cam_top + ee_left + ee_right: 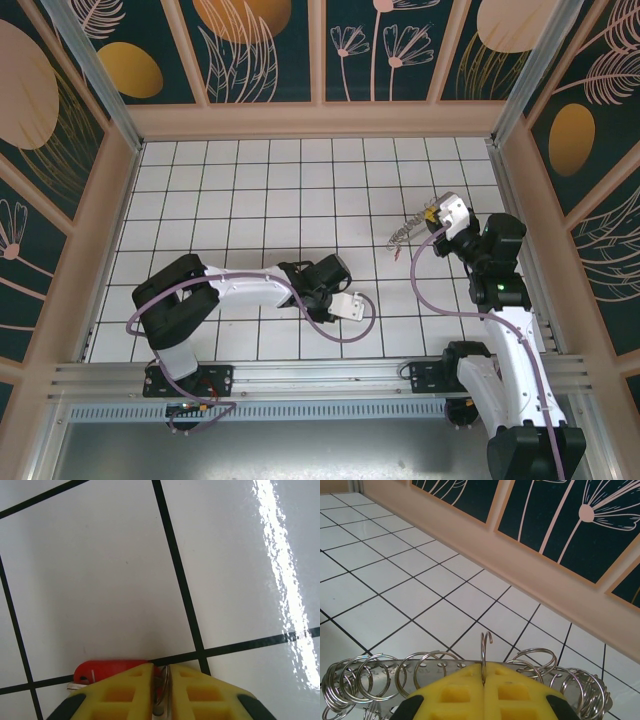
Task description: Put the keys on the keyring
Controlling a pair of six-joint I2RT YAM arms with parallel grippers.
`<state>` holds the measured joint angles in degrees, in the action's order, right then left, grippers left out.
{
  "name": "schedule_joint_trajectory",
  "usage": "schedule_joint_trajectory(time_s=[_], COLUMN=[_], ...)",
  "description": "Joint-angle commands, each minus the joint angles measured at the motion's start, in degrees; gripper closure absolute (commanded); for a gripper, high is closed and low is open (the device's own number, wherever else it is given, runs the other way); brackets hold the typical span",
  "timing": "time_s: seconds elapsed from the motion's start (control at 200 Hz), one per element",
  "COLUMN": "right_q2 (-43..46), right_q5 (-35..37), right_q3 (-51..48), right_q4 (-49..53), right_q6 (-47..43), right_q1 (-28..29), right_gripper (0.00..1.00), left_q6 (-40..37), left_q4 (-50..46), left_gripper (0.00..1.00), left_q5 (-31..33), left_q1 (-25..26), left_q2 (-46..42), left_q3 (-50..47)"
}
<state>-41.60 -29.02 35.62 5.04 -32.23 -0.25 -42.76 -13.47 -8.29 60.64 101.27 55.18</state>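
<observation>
In the left wrist view a key with a red plastic head (pixel 107 670) lies on the white tiled floor. My left gripper (pixel 161 671) is part open around the key's thin metal part, which shows in the narrow slit between the yellow fingers. From above, the left gripper (pixel 353 305) sits low over the floor near the middle. The keyring (pixel 440 664) is a grey perforated metal strip fringed with several silvery split rings. My right gripper (pixel 483 666) is shut on one upright ring of it. In the top view the keyring (pixel 403 237) hangs at the right gripper (pixel 430 216).
Purple cables (pixel 330 325) loop off both arms across the floor. A pale wall base (pixel 555 575) with dark flowered panels runs close behind the right gripper. The enclosure's right wall (pixel 520 190) stands near the right arm.
</observation>
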Motion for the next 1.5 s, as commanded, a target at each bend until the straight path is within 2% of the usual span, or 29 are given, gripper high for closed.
schedule_joint_trajectory(time_s=[0.0,0.44,0.701,0.846,1.181,1.286,1.491], right_q2=[1.16,1.79,1.88,1.97,2.31,2.32,2.31], right_q5=[-1.13,-1.11,-1.04,-1.13,-0.82,-0.78,-0.71], right_q3=[-0.37,-0.81,-0.72,-0.90,-0.72,-0.77,-0.81], right_q4=[-2.32,-2.25,-1.98,-2.18,-1.86,-1.81,-1.96], right_q6=[0.21,0.28,0.23,0.31,0.21,0.22,0.22], right_q1=[-0.45,-0.36,-0.45,-0.44,-0.45,-0.45,-0.43], right_gripper=[1.00,1.00,1.00,1.00,1.00,1.00,1.00], left_q6=[-0.41,-2.15,-5.78,-8.95,-13.10,-16.53,-19.27], left_q4=[-1.14,0.33,-0.02,-0.32,-2.11,-2.12,-2.01], left_gripper=[0.80,0.69,0.62,0.63,0.63,0.64,0.67], left_q5=[0.90,0.85,0.04,-0.45,-4.19,-2.87,3.62], left_q1=[-1.03,-2.40,-3.49,-3.87,-3.87,-3.87,-3.86], left_q2=[-1.43,-2.67,-7.86,-9.08,-5.05,-4.86,-3.41], left_q3=[-0.85,-3.32,-5.17,-6.22,-3.60,-3.88,-2.46])
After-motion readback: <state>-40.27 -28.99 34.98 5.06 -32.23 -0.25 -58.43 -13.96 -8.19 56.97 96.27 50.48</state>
